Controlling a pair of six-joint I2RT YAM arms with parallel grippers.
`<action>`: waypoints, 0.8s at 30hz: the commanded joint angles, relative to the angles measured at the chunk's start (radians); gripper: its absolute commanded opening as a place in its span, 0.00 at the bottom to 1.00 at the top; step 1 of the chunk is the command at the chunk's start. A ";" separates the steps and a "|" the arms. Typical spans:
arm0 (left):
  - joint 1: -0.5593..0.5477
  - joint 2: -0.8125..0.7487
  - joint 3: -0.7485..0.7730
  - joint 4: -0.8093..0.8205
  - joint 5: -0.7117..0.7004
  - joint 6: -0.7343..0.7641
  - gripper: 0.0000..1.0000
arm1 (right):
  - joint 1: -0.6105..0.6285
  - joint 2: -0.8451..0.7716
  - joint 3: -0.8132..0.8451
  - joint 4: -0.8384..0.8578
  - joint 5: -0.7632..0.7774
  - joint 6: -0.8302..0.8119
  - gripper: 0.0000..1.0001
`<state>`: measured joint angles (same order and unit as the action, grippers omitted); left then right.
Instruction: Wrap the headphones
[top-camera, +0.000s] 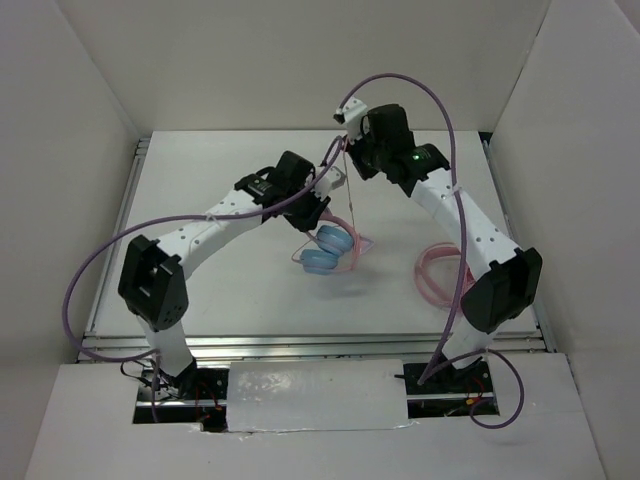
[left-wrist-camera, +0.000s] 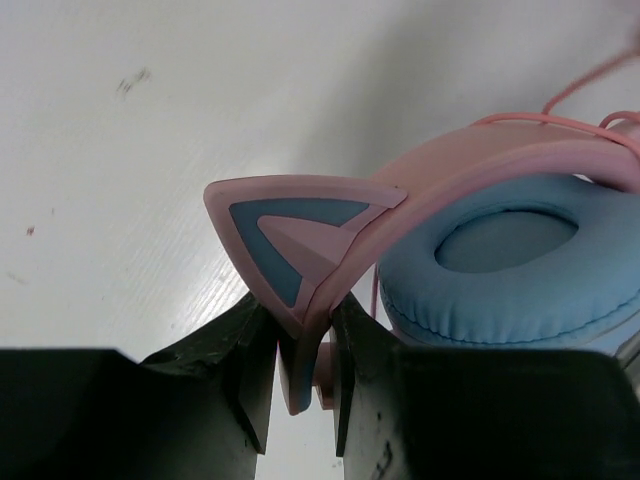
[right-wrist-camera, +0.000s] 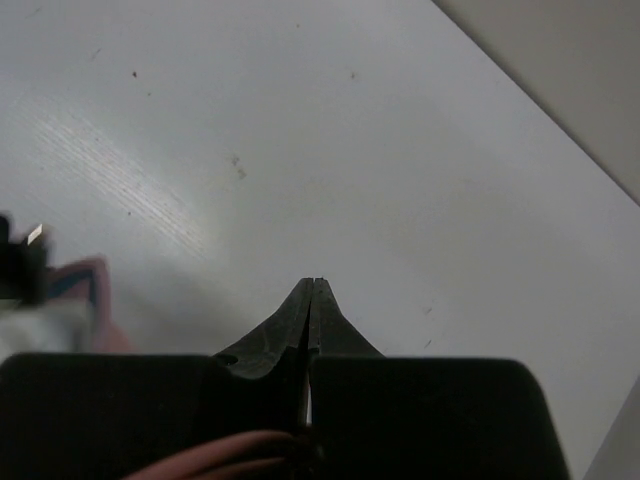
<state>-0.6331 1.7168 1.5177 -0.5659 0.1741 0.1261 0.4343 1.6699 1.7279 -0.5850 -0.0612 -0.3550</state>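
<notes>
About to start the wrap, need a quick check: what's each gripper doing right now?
Left gripper: closed on the pink headband of the headphones.
Right gripper: shut, pinching the thin pink cable.

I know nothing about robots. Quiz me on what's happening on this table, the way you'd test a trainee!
1. Which end effector clamps the pink headband of the blue-cupped over-ear headphones? A) left end effector B) the other one C) neither
2. True or false: the right end effector stands wide open.
3. Fill in: the thin pink cable runs from the headphones up to the ___ end effector.
Key: 1 A; 2 false; 3 right.
</notes>
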 joint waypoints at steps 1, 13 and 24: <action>0.042 0.096 0.137 -0.040 -0.139 -0.117 0.00 | 0.067 -0.085 0.062 -0.107 0.216 0.077 0.00; 0.225 0.371 0.403 -0.129 -0.363 -0.558 0.00 | 0.380 -0.188 -0.025 -0.348 0.564 0.470 0.00; 0.369 0.301 0.432 -0.025 -0.231 -0.767 0.00 | 0.495 -0.216 -0.225 -0.329 0.410 0.674 0.00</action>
<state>-0.2844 2.0857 1.9221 -0.6567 -0.0525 -0.5465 0.9234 1.4929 1.5124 -0.9428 0.4099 0.2516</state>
